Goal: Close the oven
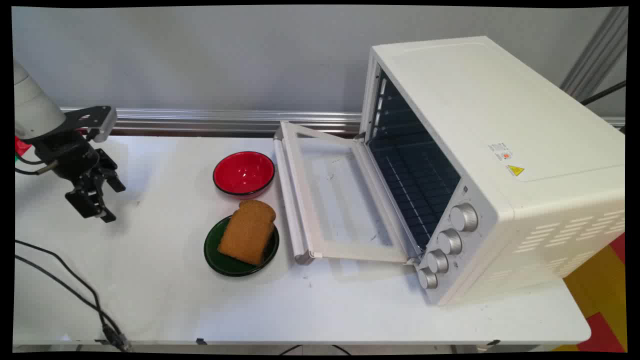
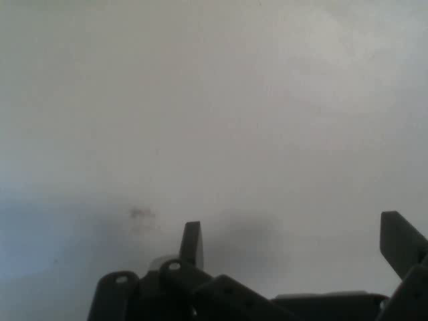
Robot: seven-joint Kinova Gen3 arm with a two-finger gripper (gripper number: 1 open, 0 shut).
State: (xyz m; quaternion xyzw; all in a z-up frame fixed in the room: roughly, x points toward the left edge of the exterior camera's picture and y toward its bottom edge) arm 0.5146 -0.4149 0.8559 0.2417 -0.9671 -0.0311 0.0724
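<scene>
My black gripper [image 1: 107, 202] hangs over the left part of the white table [image 1: 165, 295], open and holding nothing. In the hand view its two fingers [image 2: 192, 242] stand wide apart, with only bare table surface beyond them. A brown slice of bread [image 1: 247, 231] lies on a dark green plate [image 1: 220, 262] right of the gripper, near the table's middle. Just behind that plate sits an empty red bowl [image 1: 244, 173]. A white toaster oven [image 1: 480, 165] stands on the right with its door [image 1: 330, 197] folded down flat towards the plate and bowl.
Black cables [image 1: 65, 285] trail across the table's front left corner. A metal rail [image 1: 225, 120] runs along the wall behind the table. The oven's knobs [image 1: 450, 241] face left, like its opening.
</scene>
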